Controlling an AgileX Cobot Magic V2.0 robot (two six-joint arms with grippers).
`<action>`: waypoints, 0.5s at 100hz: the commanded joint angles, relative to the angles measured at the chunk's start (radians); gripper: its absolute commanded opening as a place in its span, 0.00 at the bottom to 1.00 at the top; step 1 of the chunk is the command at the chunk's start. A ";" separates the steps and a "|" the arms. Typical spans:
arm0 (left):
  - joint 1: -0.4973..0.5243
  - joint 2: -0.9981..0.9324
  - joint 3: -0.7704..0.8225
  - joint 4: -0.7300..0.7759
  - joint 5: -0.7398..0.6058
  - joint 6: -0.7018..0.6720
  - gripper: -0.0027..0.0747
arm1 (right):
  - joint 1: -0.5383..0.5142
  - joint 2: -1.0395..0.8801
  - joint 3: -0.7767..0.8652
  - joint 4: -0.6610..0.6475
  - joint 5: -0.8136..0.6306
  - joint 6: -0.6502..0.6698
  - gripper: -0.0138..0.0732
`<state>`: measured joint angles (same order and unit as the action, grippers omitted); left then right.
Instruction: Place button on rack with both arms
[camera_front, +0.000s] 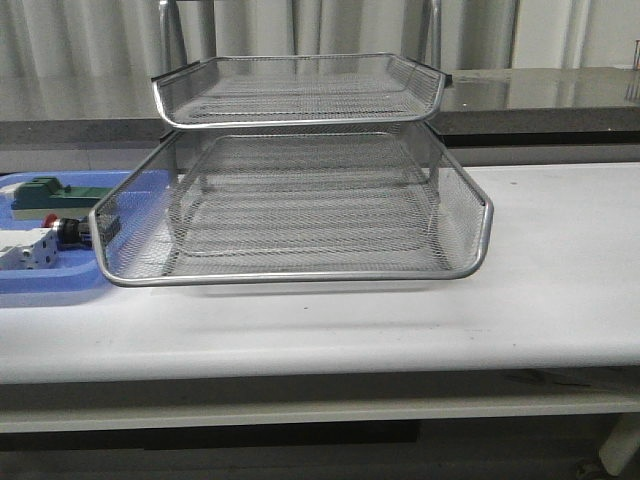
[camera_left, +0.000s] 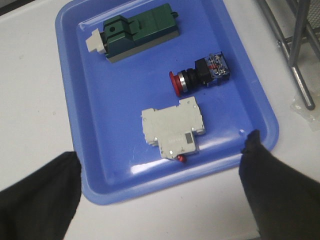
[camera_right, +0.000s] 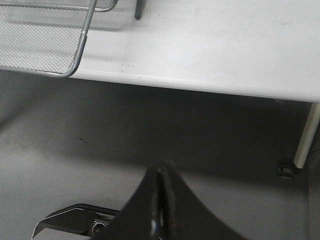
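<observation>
The button (camera_left: 199, 75), with a red cap, black body and bluish rear, lies on its side in the blue tray (camera_left: 70, 75); in the front view the button (camera_front: 62, 230) shows at the far left, partly hidden by the rack's corner. The silver wire-mesh rack (camera_front: 300, 190) stands mid-table with its lower tray pulled forward. My left gripper (camera_left: 160, 165) hangs open above the tray's near rim, apart from the button, nothing between its fingers. My right gripper (camera_right: 161, 172) is shut and empty, high in front of the table's edge. Neither arm appears in the front view.
A green block (camera_left: 137, 32) and a white block with a red mark (camera_left: 172, 132) share the blue tray with the button. The white table (camera_front: 560, 260) extends right of the rack. A table leg (camera_right: 306, 135) and the rack's corner (camera_right: 75, 55) show in the right wrist view.
</observation>
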<state>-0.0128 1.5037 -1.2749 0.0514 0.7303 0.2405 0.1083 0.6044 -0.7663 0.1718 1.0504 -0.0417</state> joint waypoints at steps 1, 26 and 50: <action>-0.004 0.044 -0.105 -0.021 -0.019 0.063 0.84 | -0.001 0.003 -0.033 0.002 -0.047 -0.002 0.09; -0.004 0.303 -0.397 -0.131 0.125 0.286 0.84 | -0.001 0.003 -0.033 0.002 -0.047 -0.002 0.09; -0.004 0.514 -0.617 -0.152 0.254 0.457 0.84 | -0.001 0.003 -0.033 0.002 -0.047 -0.002 0.09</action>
<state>-0.0128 2.0223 -1.8105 -0.0816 0.9758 0.6290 0.1083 0.6044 -0.7663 0.1718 1.0504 -0.0417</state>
